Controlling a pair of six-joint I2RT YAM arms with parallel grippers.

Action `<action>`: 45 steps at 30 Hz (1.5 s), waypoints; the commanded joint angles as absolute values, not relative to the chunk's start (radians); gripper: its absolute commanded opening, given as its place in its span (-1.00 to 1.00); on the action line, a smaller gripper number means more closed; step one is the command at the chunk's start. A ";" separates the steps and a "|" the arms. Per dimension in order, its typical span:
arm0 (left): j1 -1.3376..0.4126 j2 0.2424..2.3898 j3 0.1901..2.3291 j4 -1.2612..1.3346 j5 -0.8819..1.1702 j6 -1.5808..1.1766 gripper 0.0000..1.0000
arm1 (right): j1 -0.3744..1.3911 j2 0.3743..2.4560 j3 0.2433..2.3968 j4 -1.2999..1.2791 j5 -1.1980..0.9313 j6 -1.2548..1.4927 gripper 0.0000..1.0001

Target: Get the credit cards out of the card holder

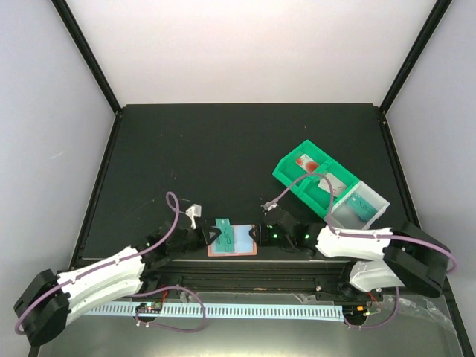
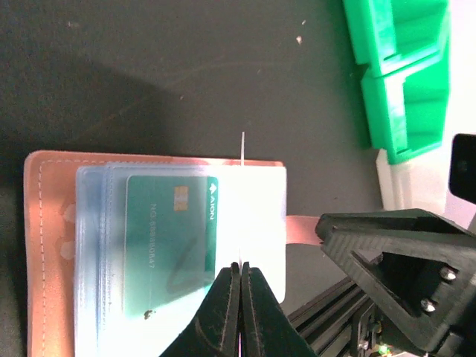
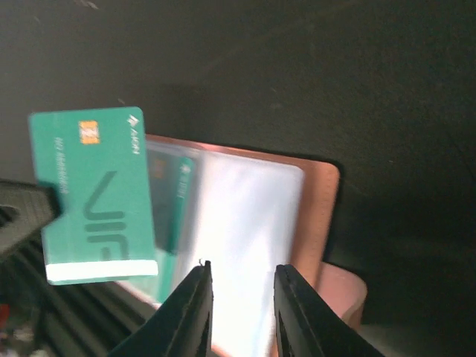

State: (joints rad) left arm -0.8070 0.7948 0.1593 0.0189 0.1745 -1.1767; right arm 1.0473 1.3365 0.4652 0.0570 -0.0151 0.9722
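Note:
The salmon-orange card holder [image 1: 244, 245] lies open near the table's front edge, pale blue pockets up [image 2: 44, 245] [image 3: 316, 216]. My left gripper [image 2: 242, 266] is shut on a teal credit card [image 3: 93, 193], holding it on edge above the holder. In its own view that card shows only as a thin line [image 2: 243, 160]. Another teal card [image 2: 167, 245] [image 3: 178, 201] sits in a pocket. My right gripper [image 3: 239, 269] hovers over the holder's right half, jaws a little apart with nothing between them. In the top view the left gripper [image 1: 213, 236] and right gripper [image 1: 260, 235] flank the holder.
A green plastic bin [image 1: 301, 175] [image 2: 405, 82] lies at an angle to the right rear of the holder. A white compartment [image 1: 375, 201] at its end holds a teal card [image 1: 362, 205]. A small white part [image 1: 195, 213] is mounted on the left arm.

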 commanded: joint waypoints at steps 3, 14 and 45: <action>-0.803 0.613 0.186 -0.105 0.102 -1.197 -0.97 | 1.045 1.189 0.468 0.090 -0.027 0.970 -0.33; -0.801 0.353 0.115 0.000 0.104 -1.301 -0.97 | 1.045 1.172 0.420 0.359 -0.218 1.131 0.33; -0.802 0.335 0.100 0.127 0.194 -1.327 -0.71 | 1.045 1.219 0.425 0.558 -0.318 1.194 -0.98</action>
